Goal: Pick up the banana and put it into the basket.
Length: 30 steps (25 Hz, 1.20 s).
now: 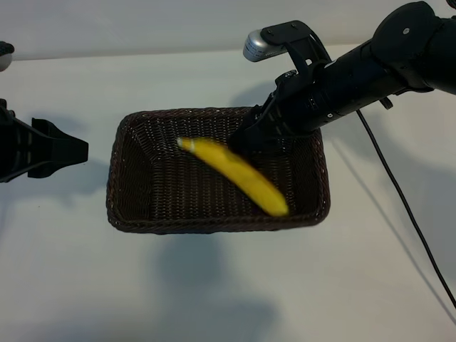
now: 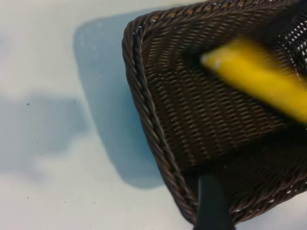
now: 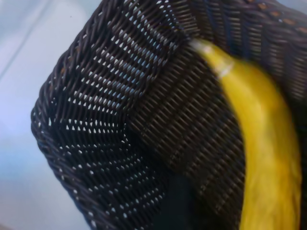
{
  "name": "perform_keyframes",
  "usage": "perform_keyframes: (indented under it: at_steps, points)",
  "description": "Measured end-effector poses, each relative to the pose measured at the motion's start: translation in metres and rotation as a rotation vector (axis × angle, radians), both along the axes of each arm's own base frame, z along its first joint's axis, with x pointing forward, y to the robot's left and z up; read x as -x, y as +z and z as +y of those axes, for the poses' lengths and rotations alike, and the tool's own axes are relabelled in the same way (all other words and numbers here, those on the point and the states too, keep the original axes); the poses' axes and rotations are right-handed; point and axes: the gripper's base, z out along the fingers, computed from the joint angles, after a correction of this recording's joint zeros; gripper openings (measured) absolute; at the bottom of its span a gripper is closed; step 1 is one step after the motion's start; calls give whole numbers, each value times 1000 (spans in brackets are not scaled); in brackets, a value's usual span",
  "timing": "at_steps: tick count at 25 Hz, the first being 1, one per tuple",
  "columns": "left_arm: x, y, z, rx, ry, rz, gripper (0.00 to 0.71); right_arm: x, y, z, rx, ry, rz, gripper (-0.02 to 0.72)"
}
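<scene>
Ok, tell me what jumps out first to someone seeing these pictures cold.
The bright yellow banana stands out, falling slantwise into the dark woven basket at the middle of the pale table, its outline blurred. Right behind it, the right gripper reaches down over the basket's far rim toward the banana. The left gripper sits apart at the basket's left side, off the basket.
</scene>
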Motion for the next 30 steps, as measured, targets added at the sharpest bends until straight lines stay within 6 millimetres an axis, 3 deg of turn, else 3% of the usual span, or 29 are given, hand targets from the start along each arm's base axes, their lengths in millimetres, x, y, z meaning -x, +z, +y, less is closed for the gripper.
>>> perform_keyframes:
  at_steps: [6,13,18,30]
  points:
    - [0,0,0,0,0,0,498,-4,8,-7,-4,-76,-16,673]
    - [0,0,0,0,0,-1,498,-8,57,-69,22,-242,-95,654]
    - [-1,0,0,-1,5,-10,498,2,70,-101,94,-260,-65,648]
    - [-3,1,1,-3,18,-32,498,11,68,-99,120,-203,5,632]
